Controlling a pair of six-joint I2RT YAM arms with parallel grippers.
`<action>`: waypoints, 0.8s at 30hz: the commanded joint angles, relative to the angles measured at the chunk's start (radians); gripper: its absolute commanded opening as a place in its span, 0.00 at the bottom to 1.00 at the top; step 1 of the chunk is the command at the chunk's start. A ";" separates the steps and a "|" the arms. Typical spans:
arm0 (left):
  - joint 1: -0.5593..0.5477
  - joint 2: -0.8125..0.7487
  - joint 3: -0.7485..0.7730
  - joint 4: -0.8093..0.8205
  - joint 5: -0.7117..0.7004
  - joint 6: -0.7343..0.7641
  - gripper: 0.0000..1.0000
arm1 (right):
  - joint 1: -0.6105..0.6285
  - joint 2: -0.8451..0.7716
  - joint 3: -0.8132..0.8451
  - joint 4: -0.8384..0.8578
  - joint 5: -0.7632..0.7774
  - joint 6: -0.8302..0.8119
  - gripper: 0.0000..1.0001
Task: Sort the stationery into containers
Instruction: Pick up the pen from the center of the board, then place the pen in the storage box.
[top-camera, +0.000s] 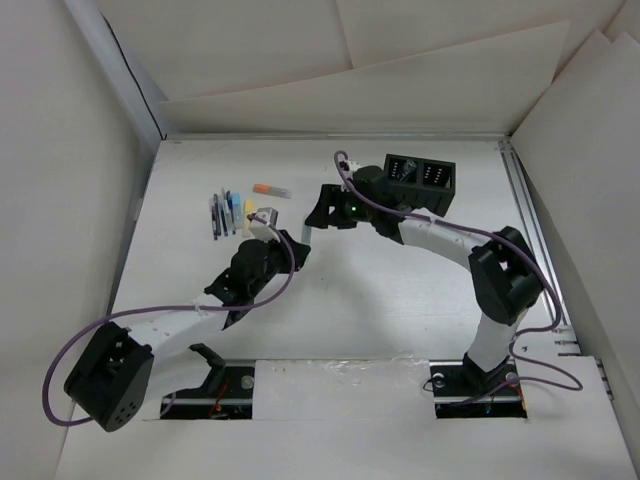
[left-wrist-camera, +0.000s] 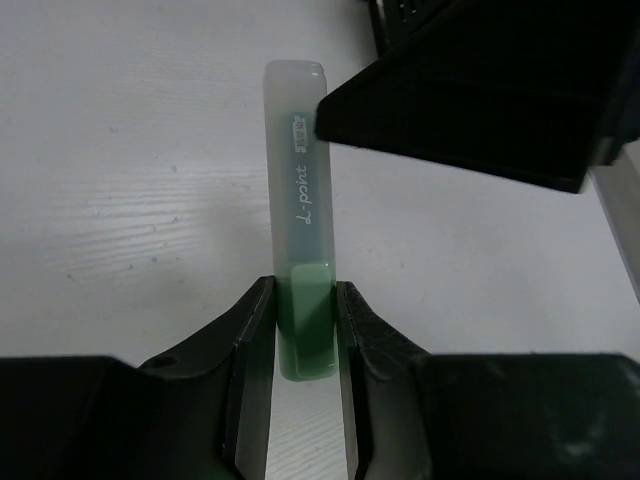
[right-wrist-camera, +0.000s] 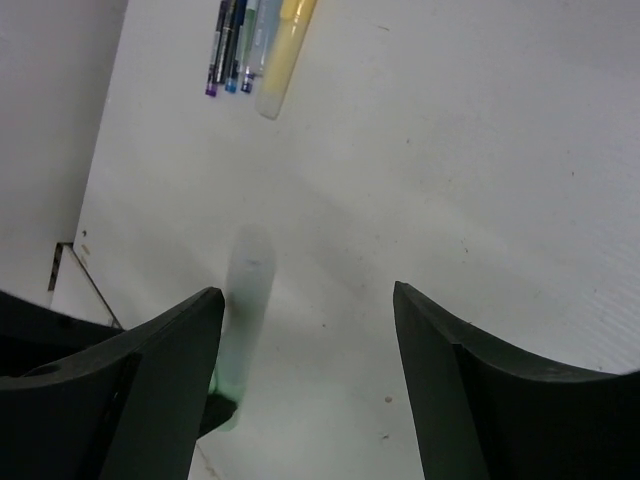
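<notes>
— What sort of place is this?

— A robot lab cell. My left arm (top-camera: 170, 325) and right arm (top-camera: 440, 240) are bolted at the near edge of a plain white table (top-camera: 380, 310), and purple cables (top-camera: 45, 388) loop off them.

— What else tells you?

— White boards (top-camera: 60, 150) wall the table in on three sides, and a metal rail (top-camera: 528, 225) runs along its right edge. My bases sit in cut-outs (top-camera: 210, 385) with the wiring showing.

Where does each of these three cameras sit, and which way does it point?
Top: above and behind, looking down on the table; both arms show.
Left wrist: on the left arm, looking along the left claw, shut on a green-ended marker.
Right wrist: looks past the open right claw at the table.
Both wrist views share that marker.
</notes>
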 joint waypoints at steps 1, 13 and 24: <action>0.002 -0.043 -0.012 0.091 0.042 0.033 0.02 | -0.002 0.023 0.046 0.066 -0.025 0.035 0.74; 0.002 -0.022 -0.012 0.100 0.060 0.033 0.02 | -0.002 0.074 0.046 0.134 -0.142 0.063 0.42; 0.002 -0.012 -0.003 0.110 0.060 0.024 0.57 | -0.065 0.010 0.028 0.143 -0.099 0.072 0.06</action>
